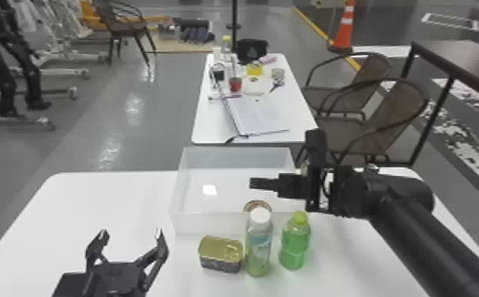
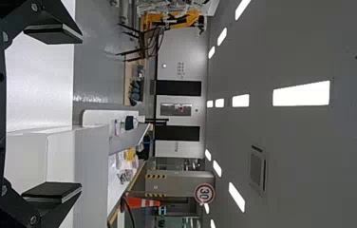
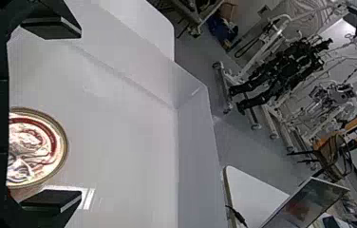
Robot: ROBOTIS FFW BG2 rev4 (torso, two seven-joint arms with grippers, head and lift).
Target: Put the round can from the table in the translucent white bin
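Black two-fingered right hand (image 3: 80,114), spread above round gold-rimmed metal can (image 3: 36,148) in translucent white plastic bin (image 1: 234,158): lift straight up, well clear, before swinging away

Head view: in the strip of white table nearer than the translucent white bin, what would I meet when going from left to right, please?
Black left gripper → low rectangular can with gold lid and dark side → clear bottle with white cap → green bottle with green cap.
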